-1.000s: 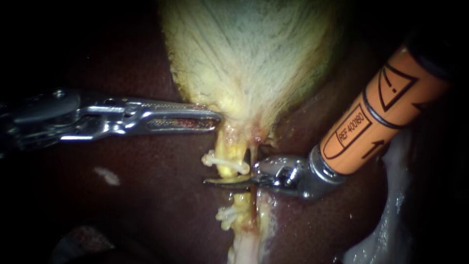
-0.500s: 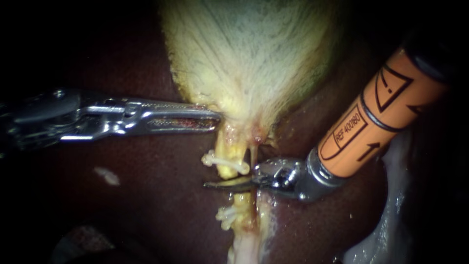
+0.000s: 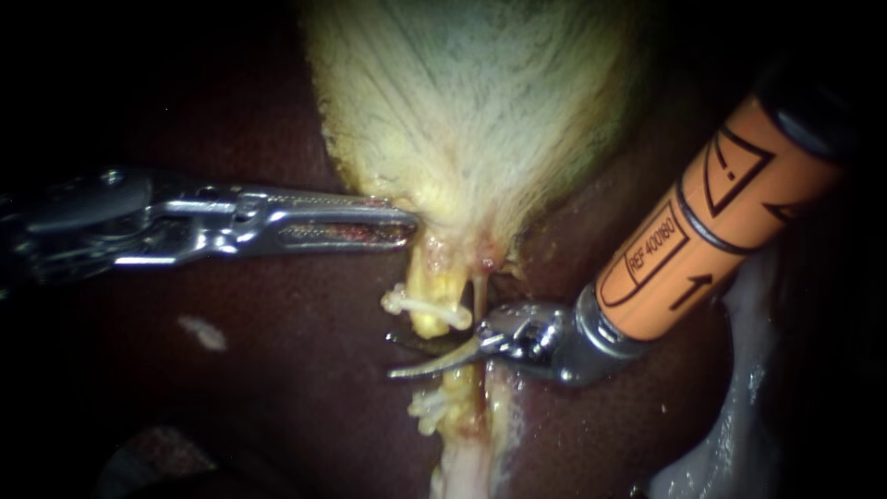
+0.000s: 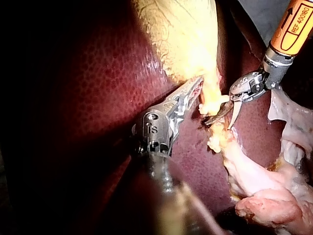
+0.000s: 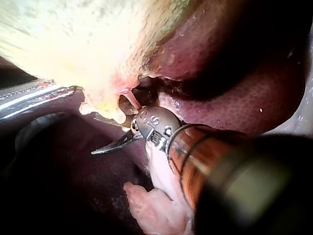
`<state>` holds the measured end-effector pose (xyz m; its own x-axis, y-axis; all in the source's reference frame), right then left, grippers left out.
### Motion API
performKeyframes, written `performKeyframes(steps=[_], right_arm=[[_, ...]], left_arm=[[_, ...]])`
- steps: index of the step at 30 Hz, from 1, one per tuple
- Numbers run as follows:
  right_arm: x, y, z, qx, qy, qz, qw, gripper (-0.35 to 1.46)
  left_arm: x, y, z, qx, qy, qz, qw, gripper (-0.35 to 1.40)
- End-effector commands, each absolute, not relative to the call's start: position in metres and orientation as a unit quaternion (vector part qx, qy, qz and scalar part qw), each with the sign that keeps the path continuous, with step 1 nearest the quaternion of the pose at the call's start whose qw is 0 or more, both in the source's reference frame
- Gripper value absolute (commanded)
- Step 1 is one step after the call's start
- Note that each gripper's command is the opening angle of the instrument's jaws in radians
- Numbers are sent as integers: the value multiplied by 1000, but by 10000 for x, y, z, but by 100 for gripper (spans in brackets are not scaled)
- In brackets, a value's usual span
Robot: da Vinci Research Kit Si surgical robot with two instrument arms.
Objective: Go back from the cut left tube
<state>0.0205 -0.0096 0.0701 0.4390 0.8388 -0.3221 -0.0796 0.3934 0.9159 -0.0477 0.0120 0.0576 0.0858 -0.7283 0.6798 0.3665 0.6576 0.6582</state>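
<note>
The left tube is cut in two. Its upper stump [image 3: 425, 277] hangs from the pale yellow gallbladder [image 3: 471, 111] with a white clip [image 3: 430, 308] across it. The lower stump [image 3: 459, 386] carries a second white clip [image 3: 427, 405]. My right instrument [image 3: 393, 356], on an orange shaft, holds its curved blades open in the gap between the stumps, gripping nothing; the left wrist view shows the same spread blades [image 4: 217, 123]. My left instrument [image 3: 407, 225] is shut on the gallbladder's lower edge, just above the upper stump.
Dark red liver [image 3: 277, 370] lies all around. A thin second tube [image 3: 479, 294] runs down from the gallbladder just right of the cut one, close to the right instrument's wrist. Pale loose tissue [image 3: 730, 407] lies at the lower right.
The right instrument's blades, lying together between the stumps before, have opened; the lower blade has swung down. Its shaft has drawn slightly down and to the left. The left instrument has not moved.
</note>
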Motion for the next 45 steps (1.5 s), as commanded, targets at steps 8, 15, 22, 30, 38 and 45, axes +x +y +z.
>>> performKeyframes(steps=[8,15,22,30,38,45], right_arm=[[180,-116,683,382,485,214,757,111],[154,-113,688,275,527,150,790,130],[123,-92,700,185,537,118,815,143],[89,-65,687,137,532,106,829,143],[67,-34,665,87,523,82,844,143],[60,-30,663,73,516,83,849,143]], left_arm=[[-474,120,577,162,-559,-380,719,-35],[-474,121,577,162,-559,-380,719,-35],[-473,120,577,163,-559,-380,719,-35],[-473,120,577,163,-559,-380,719,-35],[-473,121,577,163,-559,-380,719,-35],[-475,121,577,162,-559,-380,719,-35]])
